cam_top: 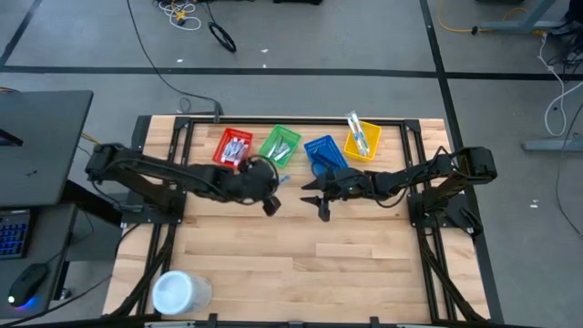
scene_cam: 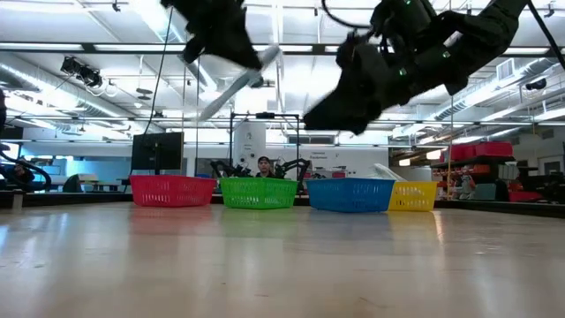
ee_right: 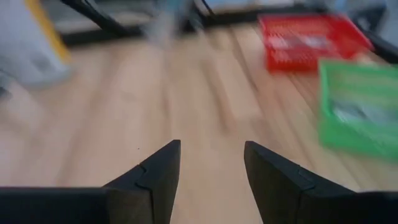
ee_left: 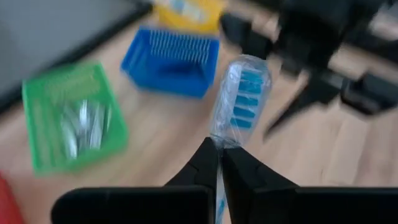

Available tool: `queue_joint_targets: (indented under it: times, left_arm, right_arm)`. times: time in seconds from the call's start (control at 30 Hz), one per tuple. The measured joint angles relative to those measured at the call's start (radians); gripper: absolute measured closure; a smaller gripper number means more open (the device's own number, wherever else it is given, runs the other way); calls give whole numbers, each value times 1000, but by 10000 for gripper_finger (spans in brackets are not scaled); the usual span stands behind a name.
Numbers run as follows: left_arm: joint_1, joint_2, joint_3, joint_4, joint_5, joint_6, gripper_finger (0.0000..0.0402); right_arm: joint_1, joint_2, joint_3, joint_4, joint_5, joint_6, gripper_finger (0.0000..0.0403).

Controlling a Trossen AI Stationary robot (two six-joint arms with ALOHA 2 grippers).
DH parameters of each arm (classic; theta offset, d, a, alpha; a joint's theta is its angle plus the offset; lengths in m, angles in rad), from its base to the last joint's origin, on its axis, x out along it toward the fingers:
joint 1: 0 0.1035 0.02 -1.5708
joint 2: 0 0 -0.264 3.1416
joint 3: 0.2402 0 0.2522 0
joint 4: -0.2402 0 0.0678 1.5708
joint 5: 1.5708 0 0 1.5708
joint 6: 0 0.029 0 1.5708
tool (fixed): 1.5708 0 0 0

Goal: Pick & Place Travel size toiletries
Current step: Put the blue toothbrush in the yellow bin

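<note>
Two tools up over the tabletop [cam_top: 301, 264], and only the left one has anything in it.

Left tool [ee_left: 219, 163] is pinched tight on a wrapped toothbrush [ee_left: 239, 99], blue bristles showing through the clear pack. It's gripped at one end, with the long axis running straight out past the fingertips, so the head pokes forward toward the row of baskets. From that wrist view the blue basket [ee_left: 171, 59] sits just ahead of the brush tip, and the green basket [ee_left: 71, 118] lies off to one side with some shiny stuff already in it. My guess is a handover comes next, and the right arm is the one to make the drop. Right tool [ee_right: 211, 165] hovers nearby with its fingers spread wide, holding nothing.
</note>
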Motion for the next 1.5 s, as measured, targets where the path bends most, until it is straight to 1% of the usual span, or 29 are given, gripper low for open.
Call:
queue_joint_targets:
  times: [0.07,0.17,0.3,0.4,0.57,0.7,0.83,0.9,1.0,1.1,1.2,1.23,1.27,1.5]
  left_arm:
    - [12,-22,0,71,10,77,391]
    - [26,-32,0,198,72,196,383]
    - [40,-32,0,329,175,329,371]
    - [51,-32,0,375,203,375,378]
    - [73,-32,0,427,223,407,384]
    - [86,-32,0,446,244,417,376]
    - [89,-32,0,469,244,436,376]
    - [89,-32,0,469,244,453,379]
    - [88,-32,0,464,244,457,379]
    - [88,-32,0,464,244,475,376]
    - [88,-32,0,463,241,505,376]
    - [88,-32,0,461,241,508,377]
    - [89,-32,0,458,244,509,377]
    - [89,-37,0,456,241,511,367]
  right_arm:
    - [3,0,0,81,-39,1,215]
    - [11,0,0,226,-74,45,215]
    - [21,0,0,410,-74,112,215]
    - [20,0,0,478,-74,115,215]
    - [19,0,1,557,-75,65,215]
    - [19,0,34,549,-75,62,215]
    - [19,0,84,460,-74,48,218]
    - [19,0,106,445,-73,31,227]
    - [19,0,120,431,-73,22,260]
    - [19,0,123,426,-67,14,310]
    - [19,0,123,415,-16,14,364]
    - [19,0,124,412,1,10,376]
    - [20,0,124,407,16,10,381]
    - [20,0,125,408,18,6,381]
